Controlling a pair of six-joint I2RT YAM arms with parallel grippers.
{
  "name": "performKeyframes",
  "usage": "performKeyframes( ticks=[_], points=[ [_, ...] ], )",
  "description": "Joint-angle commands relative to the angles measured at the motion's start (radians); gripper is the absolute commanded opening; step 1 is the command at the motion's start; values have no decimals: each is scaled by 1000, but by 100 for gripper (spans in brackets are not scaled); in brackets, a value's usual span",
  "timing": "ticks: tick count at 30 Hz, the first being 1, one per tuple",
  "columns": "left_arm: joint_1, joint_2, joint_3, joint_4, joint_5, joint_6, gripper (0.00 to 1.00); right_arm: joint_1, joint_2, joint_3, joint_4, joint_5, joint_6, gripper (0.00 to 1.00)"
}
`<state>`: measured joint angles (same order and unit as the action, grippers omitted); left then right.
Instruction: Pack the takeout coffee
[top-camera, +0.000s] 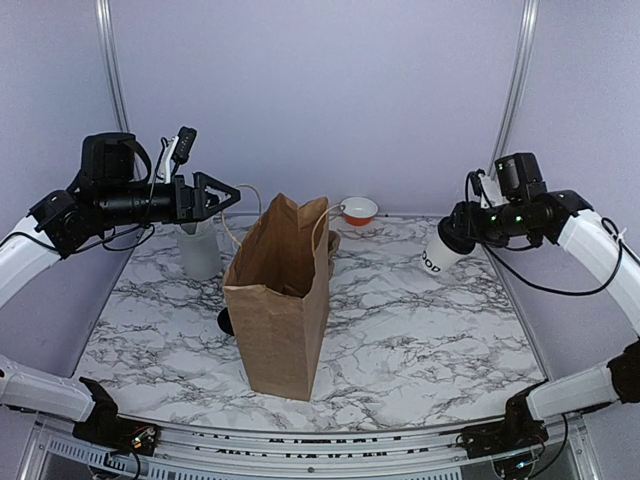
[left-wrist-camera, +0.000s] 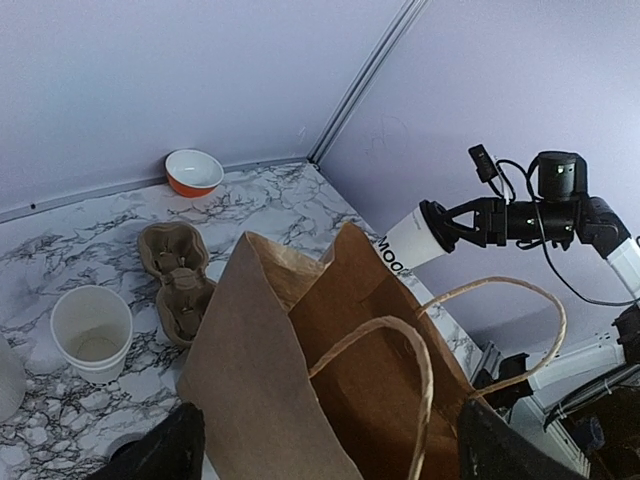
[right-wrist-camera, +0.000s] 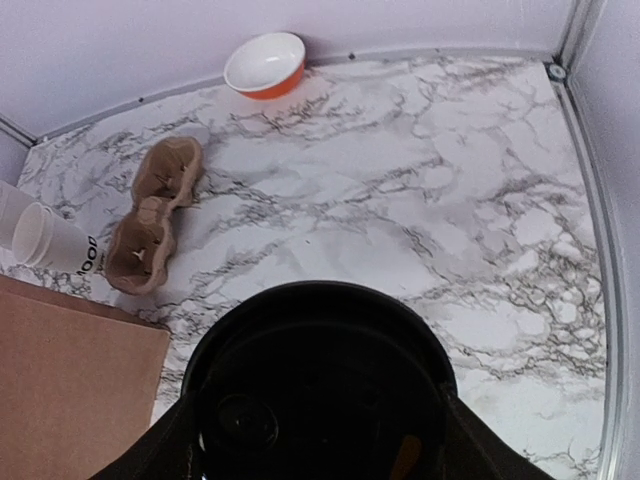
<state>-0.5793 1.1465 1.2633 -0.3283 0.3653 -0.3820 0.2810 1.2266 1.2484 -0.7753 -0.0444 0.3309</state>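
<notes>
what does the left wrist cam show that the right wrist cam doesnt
Only the left wrist view: the right gripper clamped on the takeout coffee, with the cup's white side and lettering showing, plus the open top and handles of the paper bag.
Only the right wrist view: the top face of the coffee's black lid, close up and filling the lower frame.
Both: part of the bag, the brown cup carrier, the orange bowl and the marble table.
</notes>
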Motion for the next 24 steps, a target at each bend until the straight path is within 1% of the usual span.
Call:
performKeyframes(
  ticks=[1, 11, 17, 21, 22, 24],
  points=[
    [4, 17, 28, 8, 47, -7, 82, 70, 44, 167, -22, -8, -39, 64],
    [-10, 29, 18, 36, 78, -35, 41, 229, 184, 502, -83, 32, -94, 64],
    [-33, 30, -2, 52, 77, -47, 18, 307, 233, 655, -45, 45, -115, 64],
    [-55, 32, -4, 62, 68, -50, 2, 380, 293, 774, -43, 62, -136, 64],
    [-63, 34, -5, 64, 66, -50, 0, 400, 306, 800, -41, 68, -142, 64],
    [-78, 36, -6, 67, 59, -50, 0, 436, 335, 852, -41, 71, -152, 65]
  ],
)
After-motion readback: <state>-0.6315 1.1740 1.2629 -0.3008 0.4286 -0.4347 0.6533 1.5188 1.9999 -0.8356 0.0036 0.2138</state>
